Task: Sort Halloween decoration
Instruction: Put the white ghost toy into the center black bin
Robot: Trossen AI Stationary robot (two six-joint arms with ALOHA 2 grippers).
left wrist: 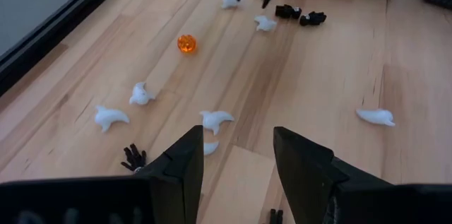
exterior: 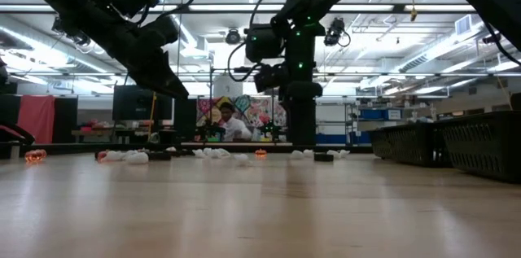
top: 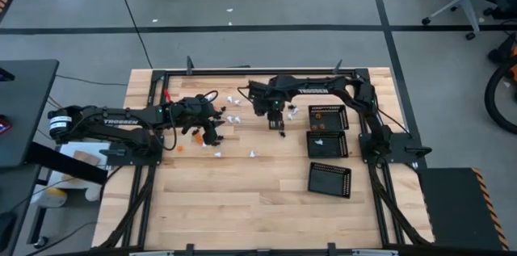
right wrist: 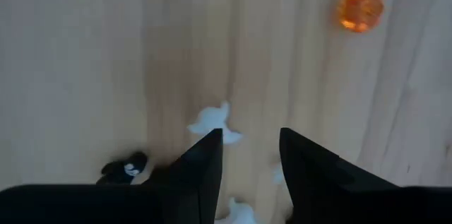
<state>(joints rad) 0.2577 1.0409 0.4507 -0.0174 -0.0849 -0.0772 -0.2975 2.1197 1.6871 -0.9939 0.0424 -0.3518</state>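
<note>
The right gripper (right wrist: 251, 146) points down at the worktop (top: 242, 199), its jaws parted with nothing between them. 1 white ghost piece (right wrist: 212, 119) lies just past the jaw tips, 1 orange pumpkin piece (right wrist: 361, 9) farther off, 1 black piece (right wrist: 126, 168) beside 1 jaw. The left gripper (left wrist: 236, 157) hovers with jaws apart and holding nothing; white pieces (left wrist: 215, 119) lie scattered just ahead of them, and 2 black pieces (left wrist: 300, 15) lie farther on.

Decoration pieces (top: 234, 117) lie scattered left of three trays (top: 327, 144)
</note>
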